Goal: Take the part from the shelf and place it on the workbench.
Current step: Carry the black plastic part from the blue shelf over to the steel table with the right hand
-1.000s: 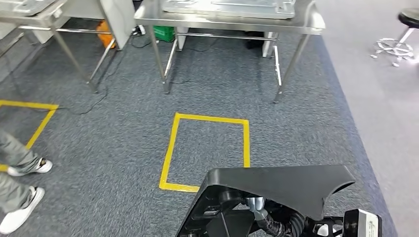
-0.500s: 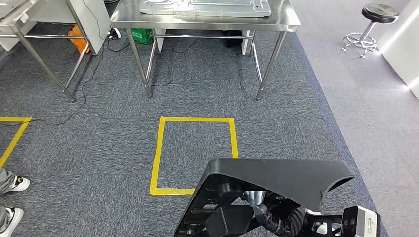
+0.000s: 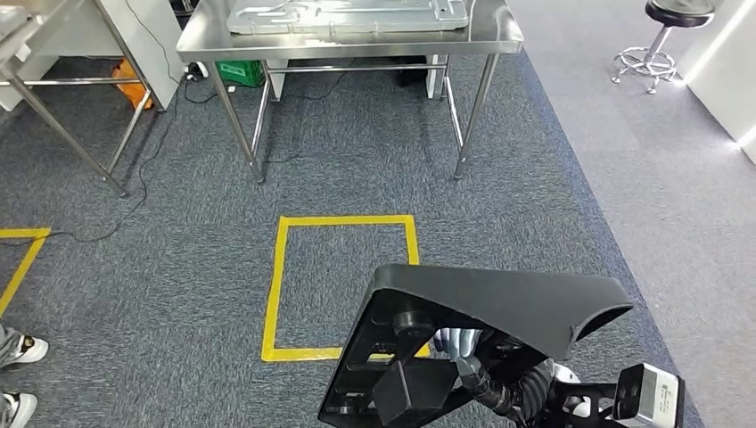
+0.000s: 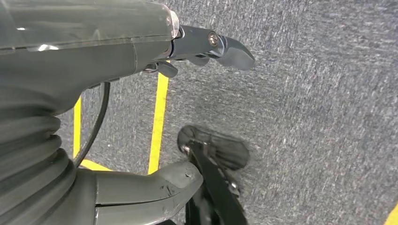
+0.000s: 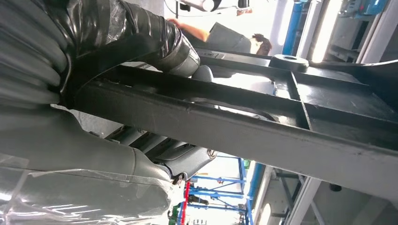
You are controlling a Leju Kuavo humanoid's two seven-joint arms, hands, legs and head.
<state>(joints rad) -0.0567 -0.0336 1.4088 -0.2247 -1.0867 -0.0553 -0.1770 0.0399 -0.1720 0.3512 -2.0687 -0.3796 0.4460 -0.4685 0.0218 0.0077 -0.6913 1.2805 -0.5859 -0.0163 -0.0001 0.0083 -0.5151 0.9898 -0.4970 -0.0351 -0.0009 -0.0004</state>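
The robot's right hand (image 5: 141, 51), fingers clamped on a rib of the rigid, seemingly heavy black part (image 3: 499, 312), carries it at five o'clock toward the steel workbench (image 3: 495, 40) at twelve, while the left hand (image 4: 141, 51) hangs with fingers apart.

- One black part (image 3: 499, 312), lower centre of the head view.
- Two steel workbenches (image 3: 499, 36), along the top.
- One stool (image 3: 664, 36), upper right.
- One yellow taped square (image 3: 278, 267), centre.
- Two shoes (image 3: 22, 352), lower left.
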